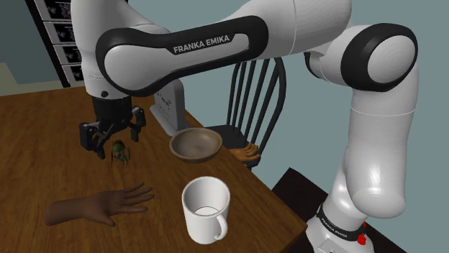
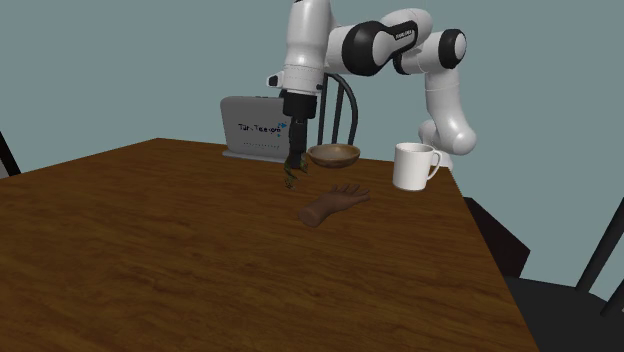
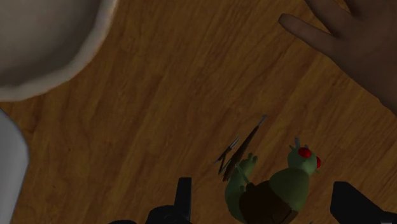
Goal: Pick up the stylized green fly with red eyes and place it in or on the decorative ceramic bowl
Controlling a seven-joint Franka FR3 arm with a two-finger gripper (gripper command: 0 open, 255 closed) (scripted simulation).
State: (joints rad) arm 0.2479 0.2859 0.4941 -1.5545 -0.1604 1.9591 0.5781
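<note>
My pincer sits closest to the wrist camera, its two fingers spread apart and touching nothing. Between them is the green fly with red eyes, which seems to rest on the wooden counter, not yet held. So I judge the step in hand is the grasp itself. Next I should descend a little, centre on the body and close gently. The bowl stands near, toward the shoulder view's right, and a brown model hand lies apart from that way.

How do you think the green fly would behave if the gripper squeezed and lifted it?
The fly looks small between the fingers of the open gripper, so it is probably light. Thin bits stick out from it and might snag or bend. Its rounded body could slip or twist when squeezed.
</note>
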